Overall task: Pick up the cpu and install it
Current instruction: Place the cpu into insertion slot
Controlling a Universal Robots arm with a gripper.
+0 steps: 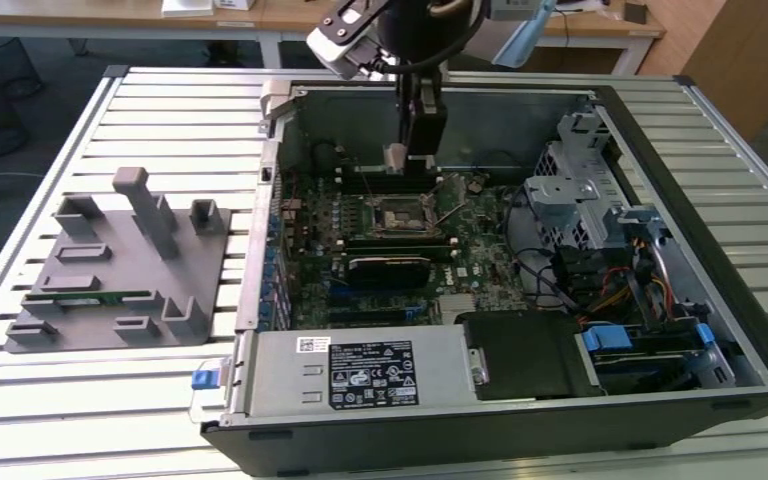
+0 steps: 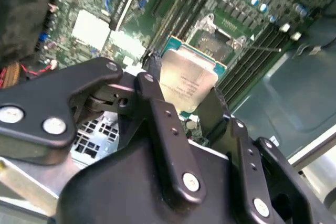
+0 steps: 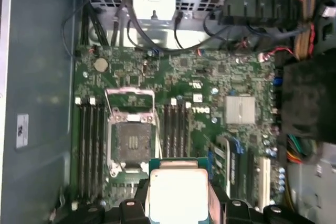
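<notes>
The cpu [image 2: 190,80] is pinched by two opposite edges between the black fingers [image 2: 157,103] of the gripper [image 2: 181,85], its silvery plate turned to the camera in the second wrist view. The chip is held in the air over the green motherboard [image 3: 210,77], inside the open computer case [image 1: 704,300]. The socket [image 3: 131,140] is seen uncovered, close by the held chip. Outside, a grey fixture [image 1: 117,270] is seen lying on the slatted table [image 1: 37,120], at the exterior view's left.

Black gripper [image 2: 185,90], matte all over: two angular fingers [image 2: 160,103] dotted with small holes, round silver screws [image 2: 190,181] at their bases and on the broad link [image 2: 63,95] behind them. Farther back, silver-grey wrist housing [image 1: 344,40], pale blue joint cap [image 1: 523,38].
</notes>
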